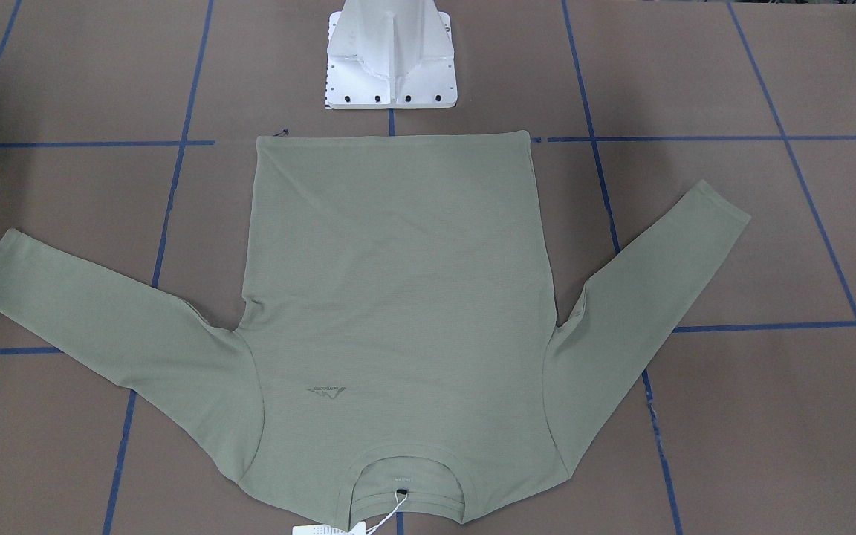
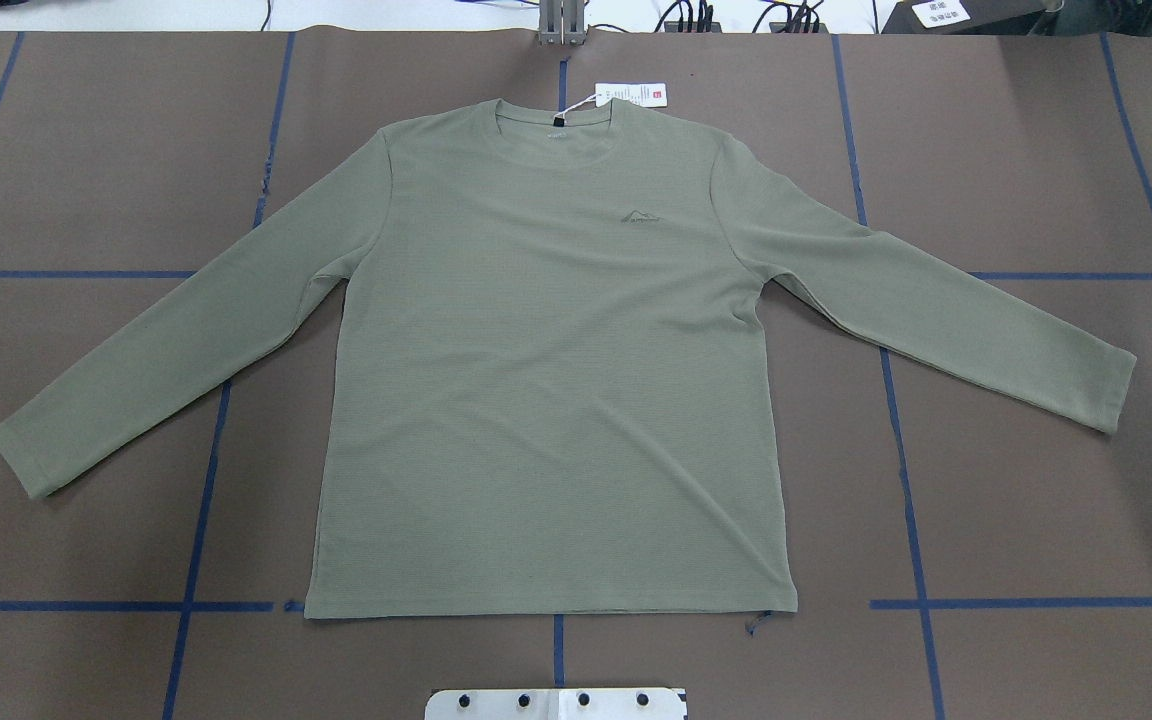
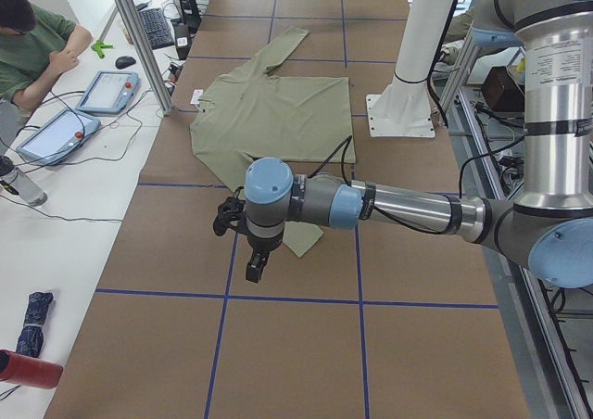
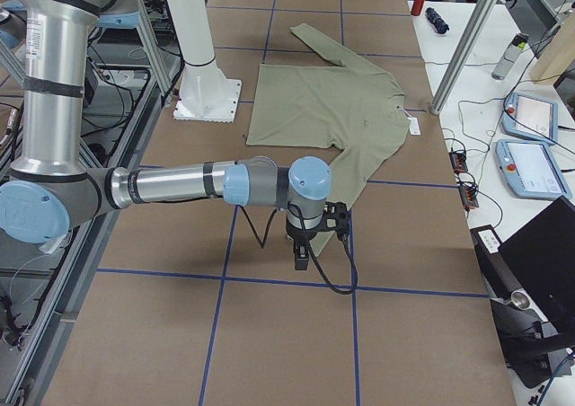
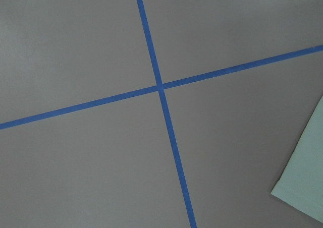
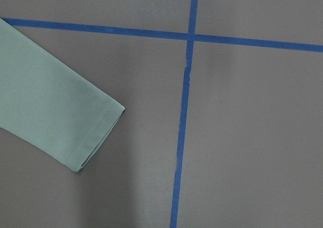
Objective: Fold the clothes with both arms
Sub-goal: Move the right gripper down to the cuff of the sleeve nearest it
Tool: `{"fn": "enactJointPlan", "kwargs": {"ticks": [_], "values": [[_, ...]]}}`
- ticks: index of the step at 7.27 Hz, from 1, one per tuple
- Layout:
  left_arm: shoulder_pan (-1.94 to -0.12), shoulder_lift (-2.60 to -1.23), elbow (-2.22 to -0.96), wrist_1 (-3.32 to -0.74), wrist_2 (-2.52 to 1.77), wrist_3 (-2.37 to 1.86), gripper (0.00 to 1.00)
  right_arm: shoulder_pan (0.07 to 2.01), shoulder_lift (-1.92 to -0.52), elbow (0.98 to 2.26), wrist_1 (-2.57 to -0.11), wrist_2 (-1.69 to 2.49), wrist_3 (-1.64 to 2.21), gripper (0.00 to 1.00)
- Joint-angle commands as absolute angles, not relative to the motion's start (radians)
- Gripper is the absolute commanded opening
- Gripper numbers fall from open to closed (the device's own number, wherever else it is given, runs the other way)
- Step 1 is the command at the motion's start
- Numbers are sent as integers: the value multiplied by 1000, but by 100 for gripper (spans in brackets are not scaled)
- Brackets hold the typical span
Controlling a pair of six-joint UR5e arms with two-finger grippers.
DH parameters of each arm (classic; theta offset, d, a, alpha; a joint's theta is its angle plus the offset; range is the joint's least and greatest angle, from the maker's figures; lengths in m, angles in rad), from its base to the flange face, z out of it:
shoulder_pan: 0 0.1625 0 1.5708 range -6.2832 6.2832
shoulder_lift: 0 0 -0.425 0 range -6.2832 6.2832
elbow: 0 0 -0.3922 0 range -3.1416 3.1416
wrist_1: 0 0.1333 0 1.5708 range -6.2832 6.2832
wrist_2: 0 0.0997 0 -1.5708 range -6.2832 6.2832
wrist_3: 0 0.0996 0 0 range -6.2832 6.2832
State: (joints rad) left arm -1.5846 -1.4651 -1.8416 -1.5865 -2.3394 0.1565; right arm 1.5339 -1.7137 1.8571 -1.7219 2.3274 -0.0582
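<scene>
Nearest the robot, at the near edge of the table (image 2: 1036, 500), the white pedestal (image 2: 556, 703) is seen. Just beyond it the hem of the green shirt (image 2: 546, 400) is laid close along a blue tape line (image 2: 1036, 603). The shirt is spread flat and face up across the middle of the table, with no fold made. The task is judged to be at its start, with both sleeves and the body yet to be folded. The left sleeve (image 2: 176, 350) is stretched toward the table's left end, the right sleeve (image 2: 936, 310) toward its right end. The left gripper (image 3: 257, 266) is held above the table past the left cuff, the right gripper (image 4: 301, 253) beside the right cuff (image 6: 96, 132). Neither appears to touch cloth, and whether their fingers are parted cannot be told. Farther off lie the chest logo (image 2: 641, 217) and collar (image 2: 556, 130), and at the far edge the hang tag (image 2: 631, 94). As containers, only a clear bottle (image 3: 20, 183) and a red one (image 3: 28, 371) are seen on the side desk (image 3: 83, 243); their contents cannot be told.
</scene>
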Motion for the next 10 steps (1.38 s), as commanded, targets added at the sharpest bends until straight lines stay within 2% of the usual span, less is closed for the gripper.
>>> {"fn": "enactJointPlan", "kwargs": {"ticks": [1, 2, 3, 5, 7, 9, 10], "values": [[-1586, -1462, -1941, -1585, -2335, 155, 100, 1531, -1692, 1877, -1714, 2327, -57, 100], [-1586, -1459, -1972, -1586, -2338, 147, 100, 1531, -1668, 1922, -1710, 2329, -49, 100], [-1586, -1515, -1945, -1642, -2338, 146, 100, 1531, -1661, 1943, -1657, 2323, -46, 100], [-1588, -1523, -1892, -1834, -2342, 146, 100, 1534, -1676, 1911, -1533, 2394, -43, 100], [-1588, -1520, -1846, -1914, -2347, 147, 100, 1537, -1677, 1911, -1508, 2401, -49, 100], [-1589, -1517, -1848, -1916, -2347, 150, 100, 1481, -1707, 1866, -1307, 2395, 245, 100], [-1589, -1517, -1850, -1916, -2349, 150, 100, 1424, -1759, 1823, -1075, 2335, 432, 98]]}}
